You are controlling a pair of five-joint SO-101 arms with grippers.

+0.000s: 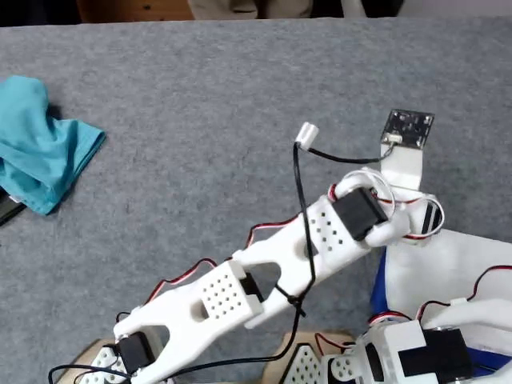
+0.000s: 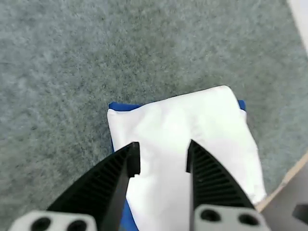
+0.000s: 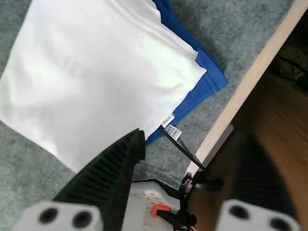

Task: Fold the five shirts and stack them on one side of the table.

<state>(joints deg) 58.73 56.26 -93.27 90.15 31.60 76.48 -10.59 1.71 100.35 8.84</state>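
Note:
A folded white shirt (image 2: 192, 144) lies on top of a folded blue shirt (image 2: 120, 107) at the table's near right side; the same white shirt (image 1: 472, 264) and a blue shirt edge (image 1: 378, 284) appear in the high view. My left gripper (image 2: 162, 159) hovers open just above the white shirt, nothing between its fingers. The left arm (image 1: 320, 232) stretches diagonally from the near left to this stack. My right gripper (image 3: 187, 163) is open over the near edge of the white shirt (image 3: 86, 72) and the blue shirt (image 3: 202, 72). A crumpled teal shirt (image 1: 40, 152) lies at the far left.
Grey felt covers the table (image 1: 240, 96). The table's wooden edge (image 3: 250, 82) runs close beside the stack. The right arm (image 1: 416, 352) is folded back at the near right. A dark object (image 1: 8, 208) peeks from under the teal shirt.

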